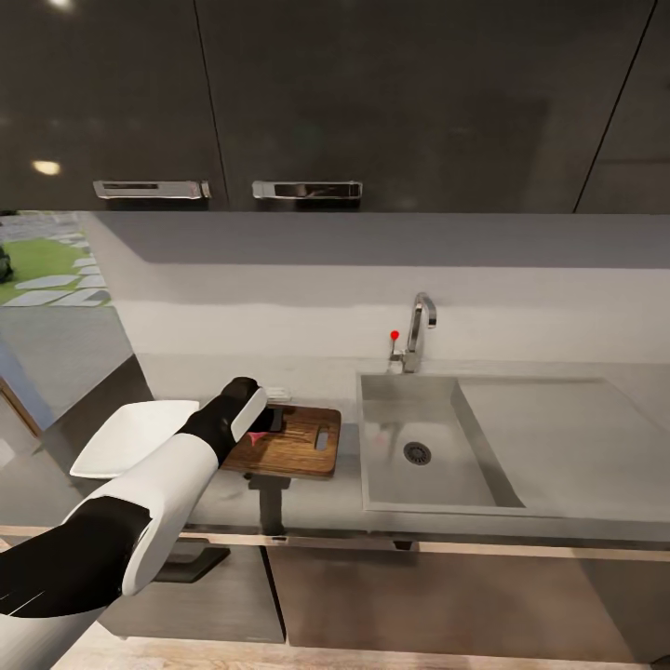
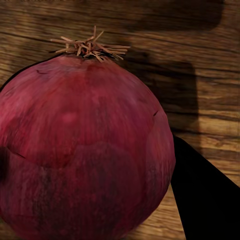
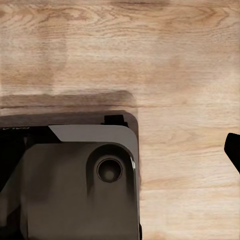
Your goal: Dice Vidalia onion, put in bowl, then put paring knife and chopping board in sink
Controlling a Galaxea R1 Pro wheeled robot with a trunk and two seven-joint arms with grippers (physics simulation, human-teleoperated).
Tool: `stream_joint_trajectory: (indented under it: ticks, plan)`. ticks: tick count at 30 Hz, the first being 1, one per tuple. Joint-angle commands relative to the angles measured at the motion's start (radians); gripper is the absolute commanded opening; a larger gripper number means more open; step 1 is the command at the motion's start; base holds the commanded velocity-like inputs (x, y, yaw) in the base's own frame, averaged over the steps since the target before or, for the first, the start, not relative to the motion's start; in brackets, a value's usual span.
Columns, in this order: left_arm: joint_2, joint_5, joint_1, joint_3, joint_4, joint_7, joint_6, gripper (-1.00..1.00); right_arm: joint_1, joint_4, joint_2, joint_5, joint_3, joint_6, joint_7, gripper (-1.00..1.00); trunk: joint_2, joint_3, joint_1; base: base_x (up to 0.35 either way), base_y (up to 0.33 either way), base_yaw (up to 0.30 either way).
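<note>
countertop [image 1: 354, 447] | onion [image 2: 82, 150] on chopping board [image 1: 302, 448] | left fingers [image 2: 207, 195] beside it, grip unclear

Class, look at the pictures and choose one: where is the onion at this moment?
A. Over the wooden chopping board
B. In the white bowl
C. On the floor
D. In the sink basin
A: the left wrist view shows the onion against the chopping board wood grain, and the head view shows the left claw over that board, while the sink basin holds no onion.
</note>
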Motion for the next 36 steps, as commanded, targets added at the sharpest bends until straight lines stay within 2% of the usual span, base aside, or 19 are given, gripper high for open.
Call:
stream_joint_trajectory:
  ticks: [1, 36]
  plan:
    - [0.001, 0.009, -0.001, -0.007, -0.001, 0.007, 0.003, -1.0, -0.001, 0.001, 0.0, -0.01, 0.008, -0.003, -0.001, 1.0, -0.001, -0.001, 0.0, 0.0, 0.0, 0.0]
    - [-0.014, 0.009, -0.001, -0.007, 0.004, -0.001, 0.002, -1.0, -0.001, 0.001, 0.0, -0.009, 0.008, -0.004, -0.001, 1.0, -0.001, -0.013, 0.0, 0.0, 0.0, 0.0]
